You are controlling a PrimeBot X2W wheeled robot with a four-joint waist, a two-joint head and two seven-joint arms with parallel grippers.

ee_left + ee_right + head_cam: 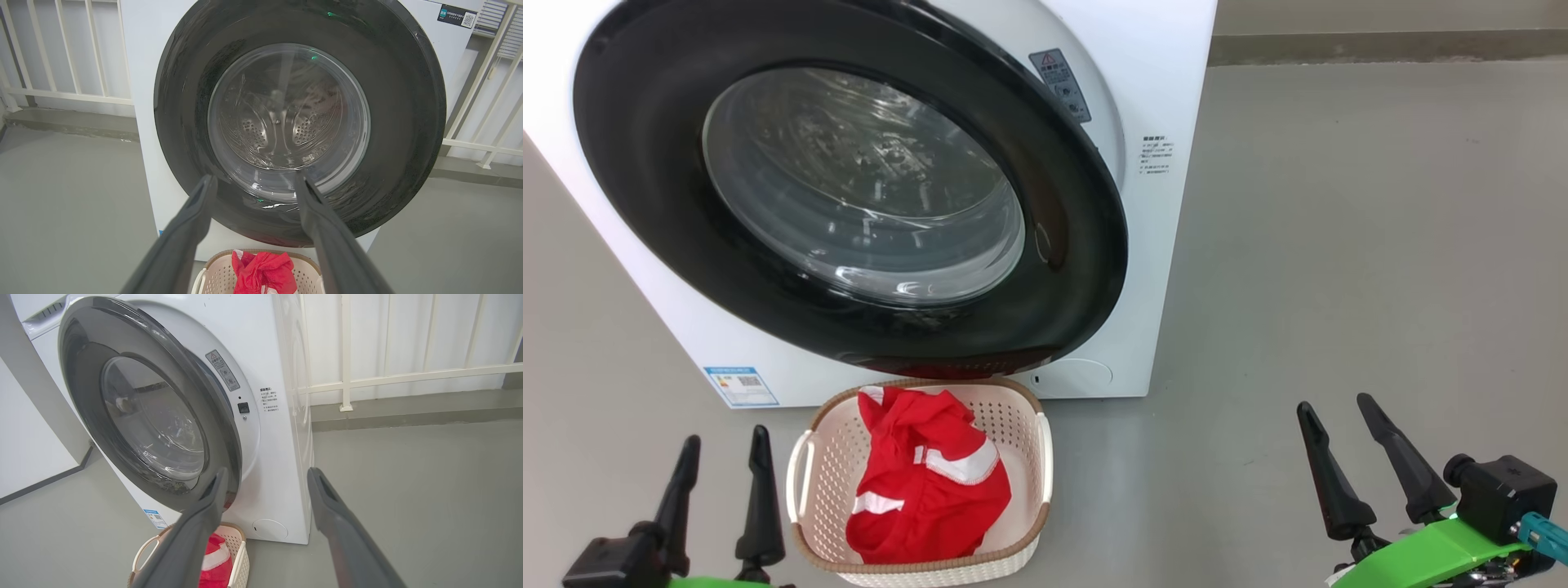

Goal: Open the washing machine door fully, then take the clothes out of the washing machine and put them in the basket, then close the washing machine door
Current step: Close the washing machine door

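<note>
Clothes [927, 482], one bright red heap with white stripes, are seen lying in the single cream perforated basket [821, 474], which is set on the floor [1339, 245] just in front of the one white washing machine [1168, 269]. Two are counted: the left end effector [726, 436] and the right end effector [1334, 403] are both spread wide, with nothing gripped or touched. The washing machine door [645, 163], black-rimmed, is seen slightly ajar at its right edge.

The smooth grey floor [1339, 245] carries the white washing machine [1168, 98], which stands towards its far edge. Just in front of the machine's foot, the basket [827, 478] sits flat on the floor.
</note>
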